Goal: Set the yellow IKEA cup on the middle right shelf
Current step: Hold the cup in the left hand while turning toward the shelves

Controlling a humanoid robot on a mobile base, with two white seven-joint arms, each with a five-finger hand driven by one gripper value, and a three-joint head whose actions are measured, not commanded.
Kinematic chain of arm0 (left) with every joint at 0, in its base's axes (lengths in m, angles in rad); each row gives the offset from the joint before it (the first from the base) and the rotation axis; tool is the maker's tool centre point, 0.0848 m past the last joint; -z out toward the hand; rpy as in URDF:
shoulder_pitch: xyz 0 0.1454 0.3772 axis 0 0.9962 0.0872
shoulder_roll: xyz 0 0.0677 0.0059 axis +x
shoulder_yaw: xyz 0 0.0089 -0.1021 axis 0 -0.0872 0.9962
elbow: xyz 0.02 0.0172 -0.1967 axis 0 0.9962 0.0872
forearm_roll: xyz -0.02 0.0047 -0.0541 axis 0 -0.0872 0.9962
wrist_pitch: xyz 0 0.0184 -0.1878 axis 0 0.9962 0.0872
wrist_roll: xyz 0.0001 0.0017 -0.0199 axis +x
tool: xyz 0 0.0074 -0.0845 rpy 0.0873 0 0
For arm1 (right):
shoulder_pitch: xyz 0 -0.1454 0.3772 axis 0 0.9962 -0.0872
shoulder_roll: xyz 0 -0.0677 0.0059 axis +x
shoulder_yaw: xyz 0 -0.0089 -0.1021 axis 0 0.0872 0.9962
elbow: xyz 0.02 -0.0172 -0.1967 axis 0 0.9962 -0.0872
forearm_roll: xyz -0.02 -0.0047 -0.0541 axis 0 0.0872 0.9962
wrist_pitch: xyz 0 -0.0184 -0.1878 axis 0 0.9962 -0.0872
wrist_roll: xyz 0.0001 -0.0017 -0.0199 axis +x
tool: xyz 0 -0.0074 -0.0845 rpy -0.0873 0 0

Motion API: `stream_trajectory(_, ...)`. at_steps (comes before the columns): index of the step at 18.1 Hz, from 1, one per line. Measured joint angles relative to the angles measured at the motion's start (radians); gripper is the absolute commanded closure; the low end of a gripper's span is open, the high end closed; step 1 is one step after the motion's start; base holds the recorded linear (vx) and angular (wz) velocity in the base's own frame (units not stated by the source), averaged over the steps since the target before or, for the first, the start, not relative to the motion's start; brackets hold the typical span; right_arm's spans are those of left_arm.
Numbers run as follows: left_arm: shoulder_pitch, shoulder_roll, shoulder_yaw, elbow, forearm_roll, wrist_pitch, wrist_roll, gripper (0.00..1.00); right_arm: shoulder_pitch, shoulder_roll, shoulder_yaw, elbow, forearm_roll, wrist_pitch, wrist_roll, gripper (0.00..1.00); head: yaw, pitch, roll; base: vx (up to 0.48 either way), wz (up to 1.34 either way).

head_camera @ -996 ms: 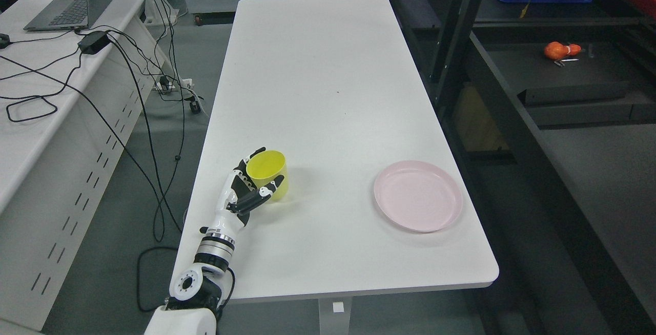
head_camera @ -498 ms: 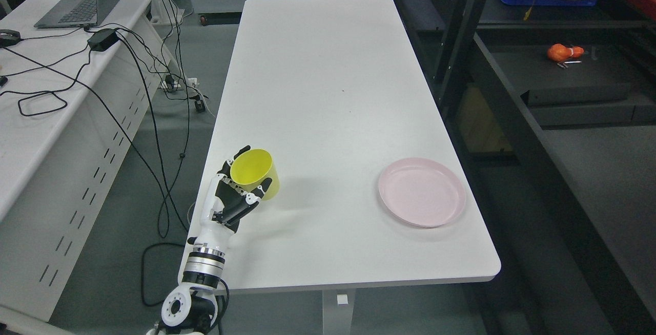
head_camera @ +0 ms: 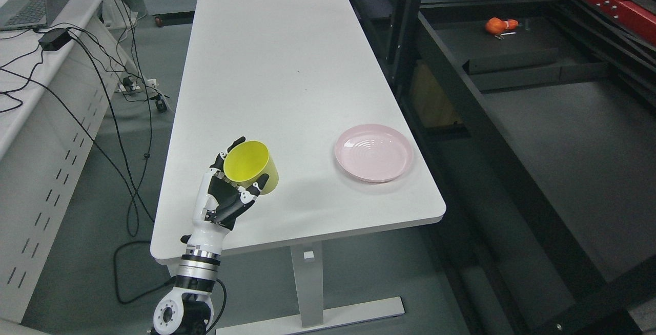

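One step is done: left hand (head_camera: 228,199) fingers (head_camera: 256,189) grasp the yellow plastic cup (head_camera: 251,167); the dark metal shelf (head_camera: 564,135) remains unreached

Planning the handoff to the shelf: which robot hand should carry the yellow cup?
Left. The left robot hand already grips the yellow cup; no right arm shows in view.

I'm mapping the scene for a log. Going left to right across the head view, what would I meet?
Laptop → left hand → yellow cup → pink plate → orange object on the black shelf.
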Motion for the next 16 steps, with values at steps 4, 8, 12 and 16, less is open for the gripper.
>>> stream_trajectory(4, 0.007, 0.0, 0.001, -0.037, 0.0, 0.008, 0.0, 1.0, 0.0, 0.0, 0.0, 0.0, 0.0, 0.0, 0.001, 0.01, 0.0, 0.0, 0.0, -0.236, -0.43)
stream_trajectory(8, 0.01, 0.0, 0.0, -0.065, -0.001, 0.017, 0.0, 1.0, 0.0, 0.0, 0.0, 0.0, 0.0, 0.0, 0.001, 0.01, 0.0, 0.0, 0.0, -0.251, -0.51)
stream_trajectory(12, 0.011, 0.0, -0.013, -0.082, -0.002, 0.018, 0.0, 0.99, 0.0, 0.0, 0.0, 0.0, 0.0, 0.0, 0.001, 0.01, 0.0, 0.0, 0.0, -0.246, -0.66)
stream_trajectory(16, 0.013, 0.0, -0.043, -0.094, -0.003, 0.014, 0.0, 0.99, 0.0, 0.0, 0.0, 0.0, 0.0, 0.0, 0.001, 0.01, 0.0, 0.0, 0.0, -0.216, -0.83)
